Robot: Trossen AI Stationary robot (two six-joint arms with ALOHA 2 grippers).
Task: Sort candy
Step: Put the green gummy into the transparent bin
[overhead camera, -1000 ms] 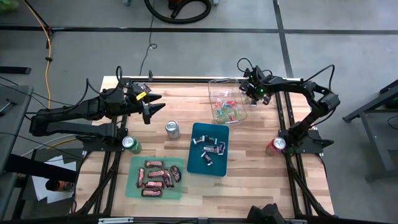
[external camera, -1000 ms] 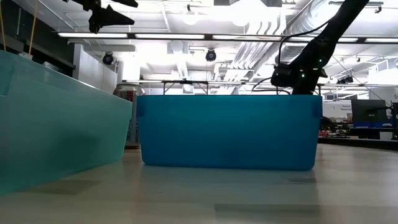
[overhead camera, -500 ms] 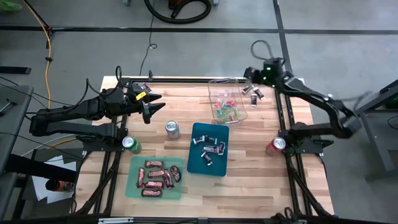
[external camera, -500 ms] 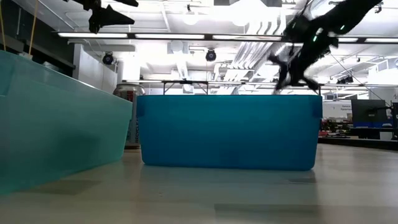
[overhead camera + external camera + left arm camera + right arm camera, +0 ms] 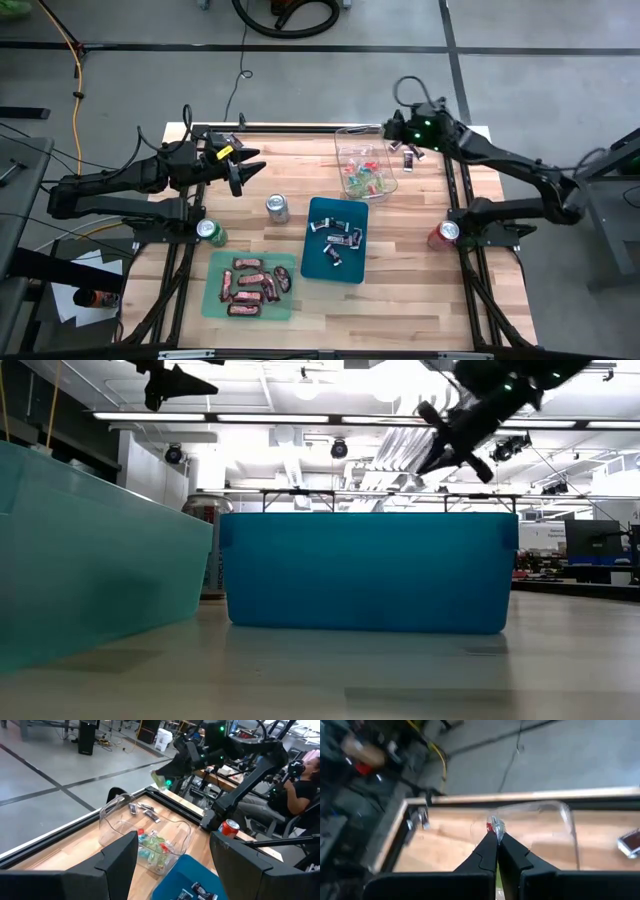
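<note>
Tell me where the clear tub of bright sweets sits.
In the high view, the clear tub sits at the table's far right, beyond the blue tray.

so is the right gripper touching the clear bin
Apart. The low view shows the right gripper raised high in the air; in the high view it hangs near the clear bin's far corner.

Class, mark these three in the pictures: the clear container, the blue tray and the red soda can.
clear container [image 5: 352, 135]: high view, far rim.
blue tray [image 5: 318, 267]: high view, bare floor near one corner.
red soda can [image 5: 446, 233]: high view, its top.
</note>
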